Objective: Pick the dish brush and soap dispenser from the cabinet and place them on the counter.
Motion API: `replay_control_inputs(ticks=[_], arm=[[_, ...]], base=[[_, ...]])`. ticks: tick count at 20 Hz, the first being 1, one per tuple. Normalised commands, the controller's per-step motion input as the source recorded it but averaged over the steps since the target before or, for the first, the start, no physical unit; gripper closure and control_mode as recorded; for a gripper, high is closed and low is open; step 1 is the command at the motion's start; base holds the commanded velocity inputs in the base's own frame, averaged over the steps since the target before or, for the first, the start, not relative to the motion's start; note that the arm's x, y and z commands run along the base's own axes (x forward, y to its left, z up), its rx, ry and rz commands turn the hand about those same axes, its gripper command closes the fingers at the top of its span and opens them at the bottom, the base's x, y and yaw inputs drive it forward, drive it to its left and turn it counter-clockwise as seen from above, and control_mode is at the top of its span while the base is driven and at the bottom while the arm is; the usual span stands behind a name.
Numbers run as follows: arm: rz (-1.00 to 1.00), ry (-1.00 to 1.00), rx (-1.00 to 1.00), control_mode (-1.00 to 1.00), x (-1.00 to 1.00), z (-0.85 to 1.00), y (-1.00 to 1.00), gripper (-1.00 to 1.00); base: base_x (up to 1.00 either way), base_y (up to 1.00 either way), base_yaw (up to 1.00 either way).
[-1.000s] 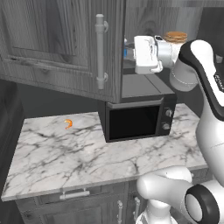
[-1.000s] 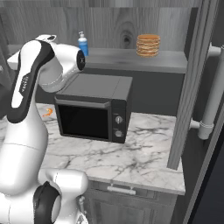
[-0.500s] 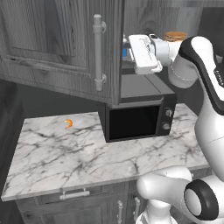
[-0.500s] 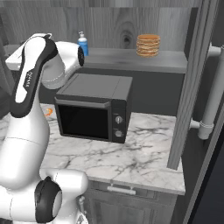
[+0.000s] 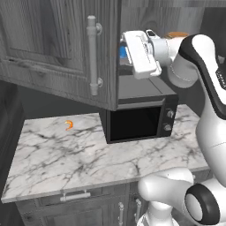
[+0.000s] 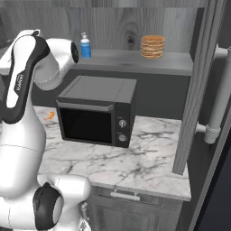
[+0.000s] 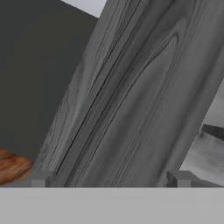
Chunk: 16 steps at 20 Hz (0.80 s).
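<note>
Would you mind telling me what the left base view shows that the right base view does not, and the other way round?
Left base view: the panelled front of the cabinet's left door with its long silver handle.
Right base view: the right door seen edge-on, its bar handle, the grey shelf and the white pump top of the soap dispenser.
Shared: the blue soap dispenser up in the cabinet, the microwave, the small orange item and the marble counter.
</note>
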Motion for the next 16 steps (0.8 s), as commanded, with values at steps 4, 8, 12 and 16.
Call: replay_control_inputs(ticks=[4, 8, 12, 16], arm=[[0.0, -0.11, -0.04, -1.0, -0.17, -0.12, 0.68, -1.0], [0.0, -0.02, -0.04, -1.0, -0.11, -0.16, 0.74, -1.0], [0.02, 0.0, -0.02, -1.0, -0.01, -0.18, 0.75, -1.0], [0.02, 0.0, -0.01, -1.0, 0.0, -0.17, 0.72, -1.0]], base=[[0.0, 0.0, 0.0], [0.0, 0.0, 0.0], [0.0, 0.0, 0.0], [0.0, 0.0, 0.0]])
